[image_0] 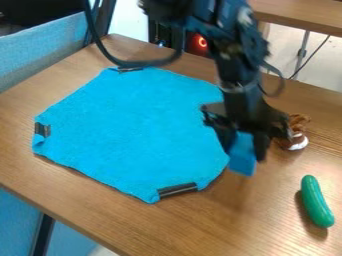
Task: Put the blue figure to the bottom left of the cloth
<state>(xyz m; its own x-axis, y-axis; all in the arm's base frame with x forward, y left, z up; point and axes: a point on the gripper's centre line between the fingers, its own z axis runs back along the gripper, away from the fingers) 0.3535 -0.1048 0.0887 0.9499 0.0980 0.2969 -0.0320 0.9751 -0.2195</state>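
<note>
My black gripper (245,148) hangs over the right edge of the blue cloth (133,130), pointing down. It is shut on the blue figure (243,159), a small block-like piece whose lower end sticks out below the fingers. The figure's upper part is hidden between them. The cloth lies spread on the wooden table, with black clips at its left, top and bottom right edges.
A green cucumber (316,201) lies at the right of the table (200,230). Just right of the gripper is a brown and white toy (296,142), partly hidden by it. A blue partition (47,45) stands along the upper left.
</note>
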